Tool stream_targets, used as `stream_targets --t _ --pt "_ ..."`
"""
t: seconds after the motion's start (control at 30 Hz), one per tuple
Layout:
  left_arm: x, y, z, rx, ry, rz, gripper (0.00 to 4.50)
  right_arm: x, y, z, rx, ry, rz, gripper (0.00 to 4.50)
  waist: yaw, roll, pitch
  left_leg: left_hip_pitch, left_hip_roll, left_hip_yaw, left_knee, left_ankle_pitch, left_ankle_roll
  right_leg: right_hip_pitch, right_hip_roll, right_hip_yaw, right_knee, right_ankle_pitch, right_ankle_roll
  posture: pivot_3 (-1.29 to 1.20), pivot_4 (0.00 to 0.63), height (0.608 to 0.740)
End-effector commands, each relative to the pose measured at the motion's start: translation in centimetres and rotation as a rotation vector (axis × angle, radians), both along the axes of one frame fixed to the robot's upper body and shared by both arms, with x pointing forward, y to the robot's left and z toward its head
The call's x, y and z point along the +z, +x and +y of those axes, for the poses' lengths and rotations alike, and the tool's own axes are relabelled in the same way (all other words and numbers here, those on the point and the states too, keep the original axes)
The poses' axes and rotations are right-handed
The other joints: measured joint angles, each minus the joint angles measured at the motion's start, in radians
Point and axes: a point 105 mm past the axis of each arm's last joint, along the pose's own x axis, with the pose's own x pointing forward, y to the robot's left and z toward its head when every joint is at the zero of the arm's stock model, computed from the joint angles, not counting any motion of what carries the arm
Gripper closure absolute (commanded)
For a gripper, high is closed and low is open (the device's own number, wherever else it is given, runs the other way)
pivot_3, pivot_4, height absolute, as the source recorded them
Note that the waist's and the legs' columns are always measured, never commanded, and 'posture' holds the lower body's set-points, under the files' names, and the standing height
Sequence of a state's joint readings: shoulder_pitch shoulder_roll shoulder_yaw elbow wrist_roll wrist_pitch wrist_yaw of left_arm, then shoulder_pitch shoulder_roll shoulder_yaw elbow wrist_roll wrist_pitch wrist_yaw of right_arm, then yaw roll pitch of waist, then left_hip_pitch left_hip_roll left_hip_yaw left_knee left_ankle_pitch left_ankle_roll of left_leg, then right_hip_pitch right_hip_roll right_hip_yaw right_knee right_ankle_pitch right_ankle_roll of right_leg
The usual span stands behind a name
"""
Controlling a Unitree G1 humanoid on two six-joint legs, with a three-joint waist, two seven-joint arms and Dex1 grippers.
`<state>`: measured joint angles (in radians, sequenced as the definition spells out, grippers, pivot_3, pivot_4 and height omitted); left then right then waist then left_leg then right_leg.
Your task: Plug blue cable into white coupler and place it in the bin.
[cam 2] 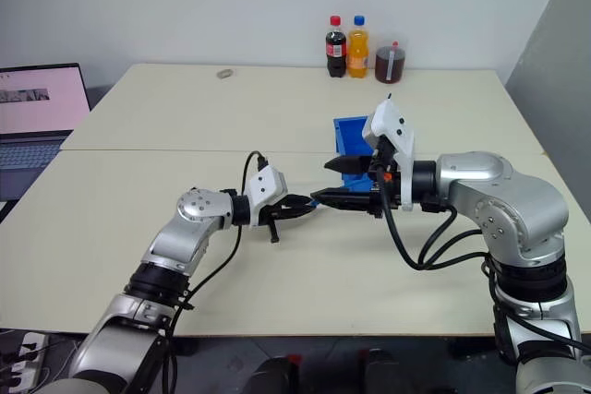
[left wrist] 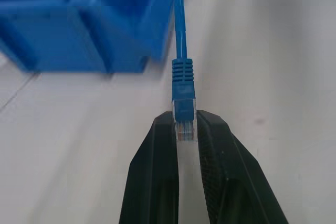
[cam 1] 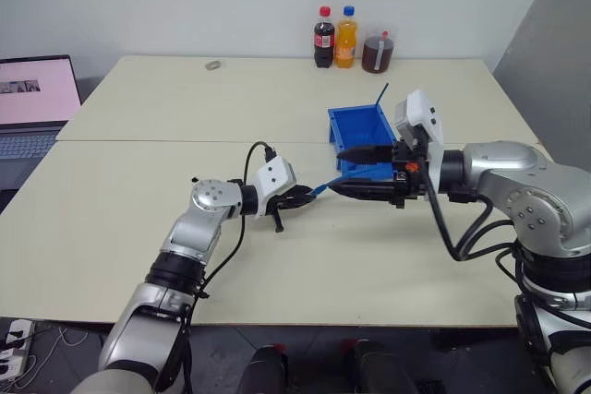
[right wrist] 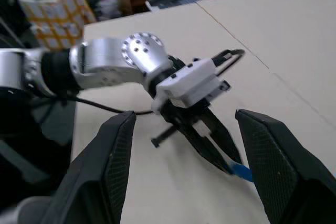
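Two grippers meet over a pale table point(cam 1: 111, 228). Left gripper point(cam 1: 300, 197) is clenched on the clear plug of the blue cable point(left wrist: 181, 66); right gripper point(cam 1: 355, 171) points toward it, fingers spread, grasping nothing. Just behind them, one blue bin point(cam 1: 355, 126) rests on the table, the cable running toward it. One laptop point(cam 1: 32, 103) sits at the left edge. Two bottles point(cam 1: 334, 39) and one jar point(cam 1: 377, 53) stand against the far white wall.

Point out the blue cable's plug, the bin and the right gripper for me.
blue cable point(left wrist: 184, 106), left wrist view: on the clear plug pinched between the left gripper's fingers.
bin point(cam 1: 355, 123), left eye view: on its blue side wall.
right gripper point(right wrist: 184, 153), right wrist view: midway between its open fingertips.
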<state>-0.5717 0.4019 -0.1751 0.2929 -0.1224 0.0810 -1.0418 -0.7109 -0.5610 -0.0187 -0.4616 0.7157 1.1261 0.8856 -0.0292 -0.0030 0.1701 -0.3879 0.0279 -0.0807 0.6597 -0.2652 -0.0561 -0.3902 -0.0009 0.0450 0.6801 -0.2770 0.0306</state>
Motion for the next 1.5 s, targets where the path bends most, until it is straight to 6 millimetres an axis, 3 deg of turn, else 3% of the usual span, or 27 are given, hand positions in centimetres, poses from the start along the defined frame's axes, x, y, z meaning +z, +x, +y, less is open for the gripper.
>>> stream_targets --t 0.03,0.17,0.37,0.57,0.77,1.0,1.5 --pt "4.0 -0.5 -0.1 -0.012 -0.195 -0.101 4.25 -0.4 -1.4 -0.4 0.024 0.046 0.053 1.27 0.000 0.000 0.000 0.000 0.000 0.000 0.000 0.000 0.000 0.000 0.000 0.000 0.000 0.000 0.000 0.00 0.150 0.740" --pt "5.0 -0.6 0.1 0.008 -0.272 -0.171 4.25 -2.4 -0.8 -1.1 -0.062 0.035 0.124 1.27 0.000 -0.001 0.000 0.000 0.000 0.000 0.001 0.000 0.000 0.000 0.000 -0.001 0.000 0.000 0.000 0.00 0.150 0.740" --pt "6.7 -1.8 -0.2 -0.020 -0.436 -0.166 4.25 -2.9 -0.1 -2.1 -0.148 0.081 0.154 1.27 -0.001 -0.001 0.001 0.000 0.000 0.000 0.000 0.000 0.000 0.000 0.000 0.000 0.000 -0.002 0.004 0.00 0.150 0.740" --pt "6.7 -3.5 -0.9 -0.087 -0.508 -0.055 4.25 -3.0 1.5 -2.6 -0.185 0.150 0.195 1.27 -0.003 -0.001 0.001 0.000 0.000 0.000 0.000 0.000 0.000 0.000 0.000 0.000 0.000 -0.002 0.004 0.00 0.150 0.740" --pt "6.9 -4.7 -1.1 -0.141 -0.553 0.052 4.25 -1.2 2.2 -3.1 -0.137 0.301 0.212 1.27 -0.003 -0.001 0.001 0.000 0.000 0.000 0.000 0.000 0.000 0.000 0.001 0.000 0.000 -0.003 0.005 0.00 0.150 0.740" --pt "6.6 -6.1 -1.3 -0.218 -0.546 0.157 4.25 -1.2 1.5 -2.5 -0.046 0.317 0.224 1.27 -0.003 -0.001 0.001 0.000 0.000 0.000 0.000 0.000 0.000 0.000 0.001 0.000 -0.001 -0.003 0.005 0.00 0.150 0.740" --pt "7.6 -6.8 -1.9 -0.290 -0.568 0.202 4.25 -1.1 1.0 -0.7 0.039 0.375 0.262 1.27 -0.003 -0.001 0.002 0.000 0.000 0.000 0.000 0.000 0.000 0.000 0.001 0.000 -0.001 -0.003 0.005 0.00 0.150 0.740"
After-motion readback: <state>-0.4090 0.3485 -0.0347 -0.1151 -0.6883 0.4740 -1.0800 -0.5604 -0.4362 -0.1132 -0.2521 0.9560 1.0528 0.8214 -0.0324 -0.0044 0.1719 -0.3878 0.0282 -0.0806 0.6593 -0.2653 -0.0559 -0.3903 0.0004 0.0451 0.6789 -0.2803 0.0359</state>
